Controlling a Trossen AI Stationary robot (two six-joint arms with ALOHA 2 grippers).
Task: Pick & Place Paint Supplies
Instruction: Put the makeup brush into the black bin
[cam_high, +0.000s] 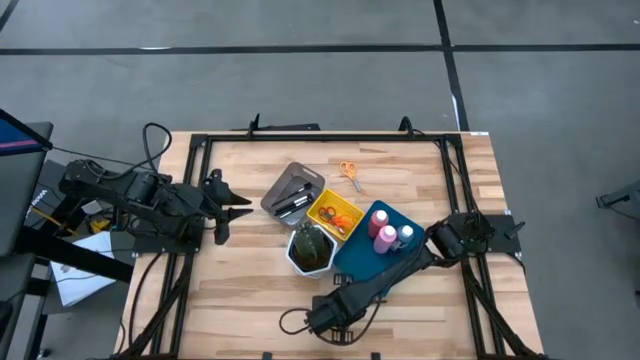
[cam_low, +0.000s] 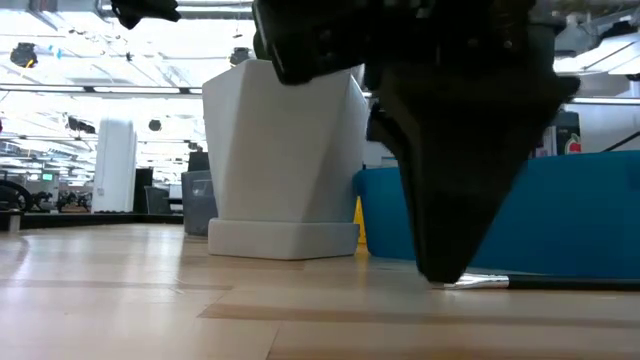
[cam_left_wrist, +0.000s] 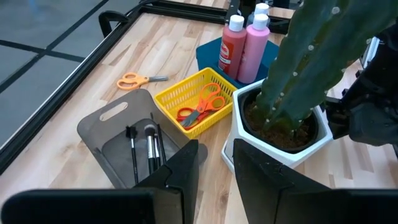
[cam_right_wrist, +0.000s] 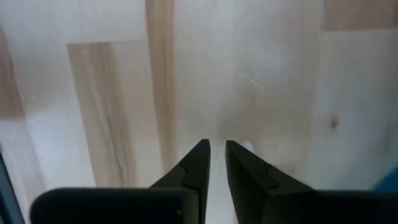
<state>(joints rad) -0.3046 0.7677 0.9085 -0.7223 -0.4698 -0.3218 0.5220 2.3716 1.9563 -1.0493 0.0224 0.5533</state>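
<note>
Closest in the low view: dark right gripper (cam_low: 441, 268), pointed straight down, tip at the pale wooden tabletop (cam_low: 120, 310). Seen from above, at the table's front edge (cam_high: 322, 318), in front of the white hexagonal pot (cam_high: 310, 262). Fingers barely apart in its wrist view (cam_right_wrist: 217, 147), nothing between them, bare wood beneath. Just beside the tip in the low view, a thin dark brush with a silvery ferrule (cam_low: 482, 283), flat on the table along the foot of the blue plastic tray (cam_low: 560, 220); touching the tip or not, cannot tell.

In the blue tray: two pink bottles with white caps (cam_high: 379, 220) (cam_high: 386, 241), upright side by side, and a small grey white-capped bottle (cam_high: 406, 235) just beside them. Next to that tray, a yellow mesh basket (cam_high: 318, 205) with orange-handled scissors (cam_left_wrist: 210, 98) and red-handled scissors (cam_left_wrist: 188, 116) lying inside. Next along, a grey plastic tray (cam_left_wrist: 112, 115) with thin dark-tipped brushes (cam_left_wrist: 149, 144) in it. Alone on the wood behind the basket, another pair of orange-handled scissors (cam_high: 350, 174). In the pot, a green cactus (cam_left_wrist: 317, 56).

At the table's left side, well apart from the trays: left gripper (cam_high: 233, 216), aimed towards them, fingers slightly parted, empty.
</note>
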